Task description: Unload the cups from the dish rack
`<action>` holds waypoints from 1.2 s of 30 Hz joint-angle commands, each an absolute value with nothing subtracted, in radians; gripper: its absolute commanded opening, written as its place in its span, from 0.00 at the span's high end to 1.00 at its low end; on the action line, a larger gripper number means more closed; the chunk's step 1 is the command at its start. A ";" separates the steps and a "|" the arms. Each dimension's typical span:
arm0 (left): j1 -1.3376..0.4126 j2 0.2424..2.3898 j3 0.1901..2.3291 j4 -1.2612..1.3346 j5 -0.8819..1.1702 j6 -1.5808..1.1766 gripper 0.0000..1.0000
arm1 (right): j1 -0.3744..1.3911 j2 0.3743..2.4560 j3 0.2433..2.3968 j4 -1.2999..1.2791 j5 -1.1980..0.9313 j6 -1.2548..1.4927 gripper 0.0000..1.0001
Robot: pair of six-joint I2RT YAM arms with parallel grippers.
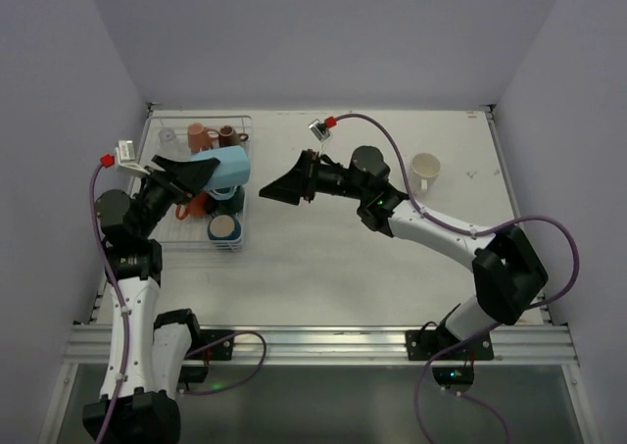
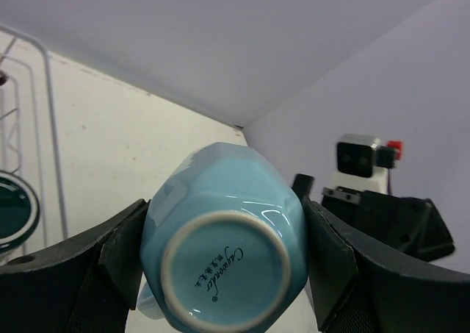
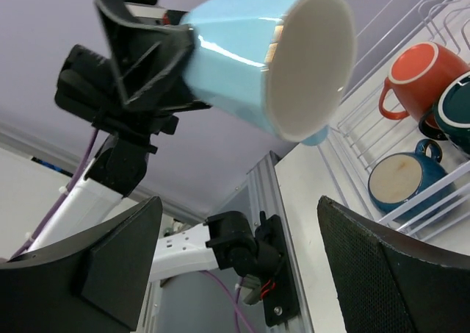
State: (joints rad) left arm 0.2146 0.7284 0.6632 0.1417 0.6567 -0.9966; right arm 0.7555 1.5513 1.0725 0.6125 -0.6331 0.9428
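Rack (image 1: pixel 167 230) wires hold orange mug (image 3: pixel 422 68), navy mug (image 3: pixel 382 197) beneath gripped blue mug (image 3: pixel 242 61).

The dish rack (image 1: pixel 248 142) occupies the table's (image 1: pixel 333 258) far-left corner, holding perhaps six cups (image 1: pixel 223 228). A raised cup (image 1: pixel 229 166) hangs over its right edge; a lone cup (image 1: pixel 425 172) stands far right.

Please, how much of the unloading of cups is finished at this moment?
Done: one white cup stands on the table, right side. In hand: the left gripper holds the light blue cup out toward the open right gripper. Left: six in the dish rack, namely orange, navy, dark green, salmon pink, dark brown mugs and a clear glass.
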 commanded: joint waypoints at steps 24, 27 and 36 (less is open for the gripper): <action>0.060 0.669 0.641 0.350 0.762 -1.230 0.77 | 0.795 1.793 1.404 1.003 -0.868 1.205 0.66; 0.058 0.654 0.653 0.332 0.736 -1.204 0.48 | 0.795 1.772 1.358 1.055 -0.842 1.212 0.90; 0.057 0.638 0.931 -0.174 0.459 -0.721 0.00 | 0.758 1.591 1.175 0.702 -0.795 0.906 1.00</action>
State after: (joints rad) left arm 0.0570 0.6552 0.7956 0.0746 0.5793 -0.9600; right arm 0.7868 1.6943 1.1984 0.8574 -0.8360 1.0954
